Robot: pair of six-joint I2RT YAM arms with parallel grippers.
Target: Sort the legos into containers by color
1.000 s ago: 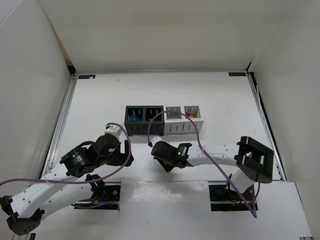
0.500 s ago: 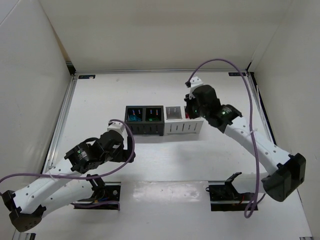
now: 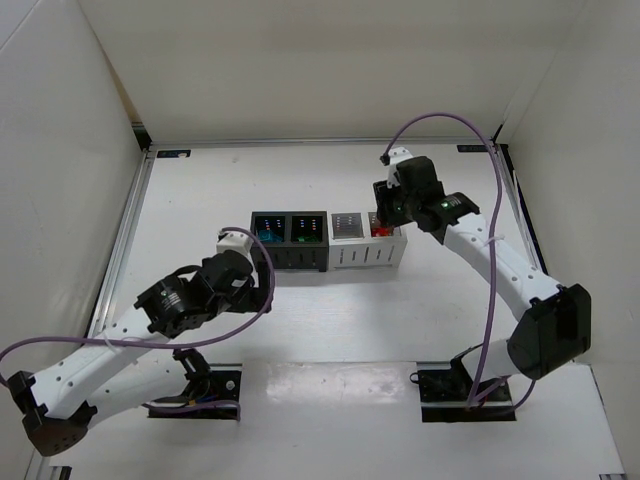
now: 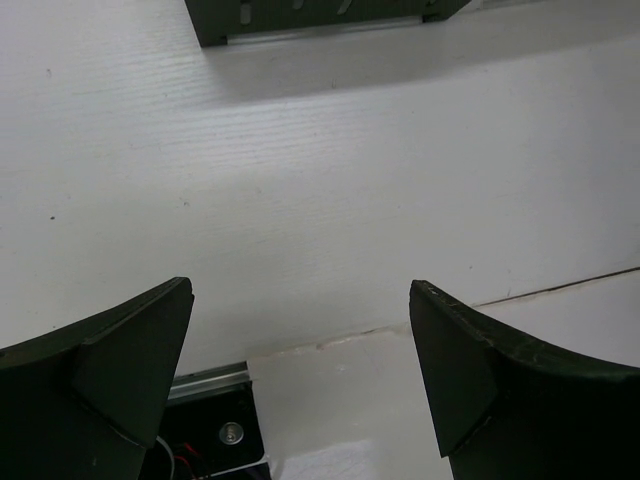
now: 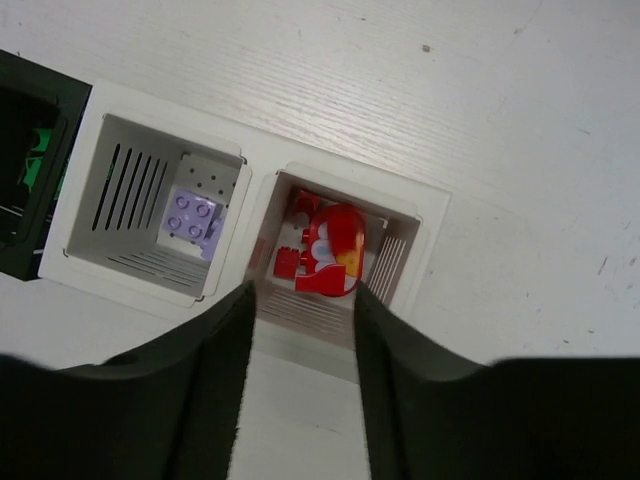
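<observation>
The containers stand mid-table: a black pair (image 3: 290,258) and a white pair (image 3: 368,254). Light blue legos (image 3: 265,232) and green legos (image 3: 305,232) lie in the black bins. A purple lego (image 5: 195,215) lies in the left white bin. My right gripper (image 5: 302,292) hangs open over the right white bin (image 5: 430,215), with red legos (image 5: 325,250) lying inside it below the jaws and nothing between the fingers. My left gripper (image 4: 300,290) is wide open and empty over bare table in front of the black pair (image 4: 310,15).
Metal rails (image 3: 130,240) and white walls edge the table on the left, right and back. Two black base plates (image 3: 210,390) sit at the near edge. A purple cable (image 3: 470,140) arches over the right arm.
My right arm swung from in front of the black bins to above the right white bin, and its jaws opened, leaving a red piece in that bin. The left arm shifted slightly.
</observation>
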